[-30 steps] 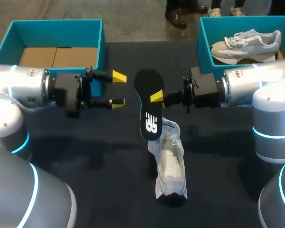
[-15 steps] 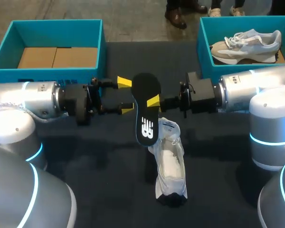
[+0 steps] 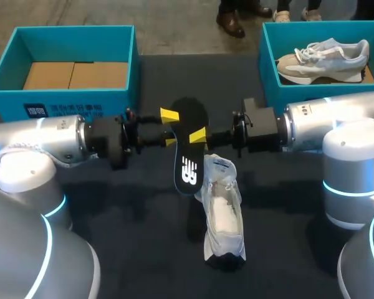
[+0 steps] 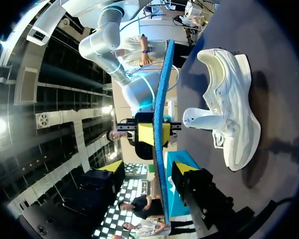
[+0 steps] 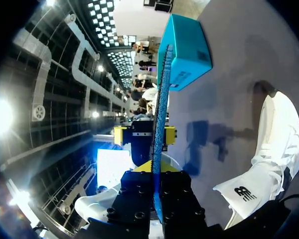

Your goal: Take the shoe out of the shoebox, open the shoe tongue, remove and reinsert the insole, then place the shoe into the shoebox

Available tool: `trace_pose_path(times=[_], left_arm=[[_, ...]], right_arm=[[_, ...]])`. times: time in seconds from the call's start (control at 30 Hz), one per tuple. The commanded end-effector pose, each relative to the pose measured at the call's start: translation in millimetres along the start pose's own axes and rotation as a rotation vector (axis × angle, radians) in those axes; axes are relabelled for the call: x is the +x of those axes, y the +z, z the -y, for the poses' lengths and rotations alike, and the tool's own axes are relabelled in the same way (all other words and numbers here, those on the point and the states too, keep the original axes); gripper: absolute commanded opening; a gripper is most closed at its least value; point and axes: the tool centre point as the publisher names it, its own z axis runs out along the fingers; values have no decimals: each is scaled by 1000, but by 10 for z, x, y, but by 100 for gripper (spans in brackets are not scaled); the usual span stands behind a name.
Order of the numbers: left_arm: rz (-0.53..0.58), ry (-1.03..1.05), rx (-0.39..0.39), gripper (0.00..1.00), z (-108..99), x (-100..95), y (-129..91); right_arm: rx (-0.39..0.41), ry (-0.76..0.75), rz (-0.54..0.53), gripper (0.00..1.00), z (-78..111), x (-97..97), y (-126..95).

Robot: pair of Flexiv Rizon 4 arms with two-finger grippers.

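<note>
Head view, nearest first: we find the white shoe (image 3: 223, 215) resting on the table (image 3: 112, 205), out of any box, its tongue (image 3: 221, 167) pulled up and open. Just beyond it the black insole (image 3: 190, 146) hangs in the air, clear of the shoe. In our judgement removal is done and reinsertion is the step in hand.

Our right gripper (image 3: 198, 134) is clamped on the insole; the right wrist view shows it edge-on between the fingers. Our left gripper (image 3: 169, 128) has its fingers spread. In the left wrist view the insole's edge lies between them, but we cannot confirm contact.

Next move, as we judge it: the left fingers must close before the right lets go. The insole then goes toe-first into the unrestrained shoe, which may slide.

Markings: a white logo (image 3: 188, 169) on the insole, print on the tongue, a black label (image 3: 62, 111) on the left shoebox (image 3: 71, 34) — none transcribed. Farthest, the right shoebox (image 3: 269, 56) holds a second shoe (image 3: 324, 59).
</note>
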Motion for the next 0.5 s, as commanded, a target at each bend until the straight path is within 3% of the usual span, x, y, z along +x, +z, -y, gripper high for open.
trace_pose_path(times=[0.03,0.5], left_arm=[[1,4,-7,52,8,13,21],[-7,17,-17,41,-21,36,116]], right_arm=[[-2,0,5,0,3,6,22],[-2,0,5,0,3,6,22]])
